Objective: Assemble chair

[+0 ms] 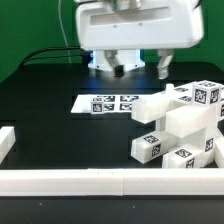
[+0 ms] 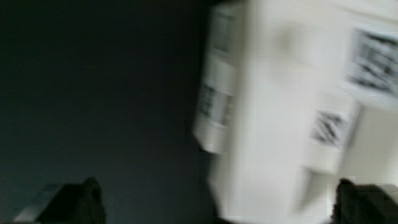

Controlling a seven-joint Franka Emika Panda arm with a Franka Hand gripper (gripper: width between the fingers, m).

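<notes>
Hovering gripper (image 1: 135, 70), jaws spread wide and empty, should centre over the chair parts (image 1: 180, 125) on the tabletop (image 1: 50, 85) before descending.

Robot body, ext. view: the hand (image 1: 138, 68) sits in upper centre of frame. Big white boxy housing w/ rounded corners, smooth plastic look, faint grey seams across front. Under it, a lit bluish-white section. From the housing short fingers (image 1: 162, 70) come down, light grey with small dark pads. Thin black cable runs at upper left of frame, beside the housing. Wrist view: two dark fingertips (image 2: 75, 203) at lower corners, blurred, no markings or screws can be read.
</notes>
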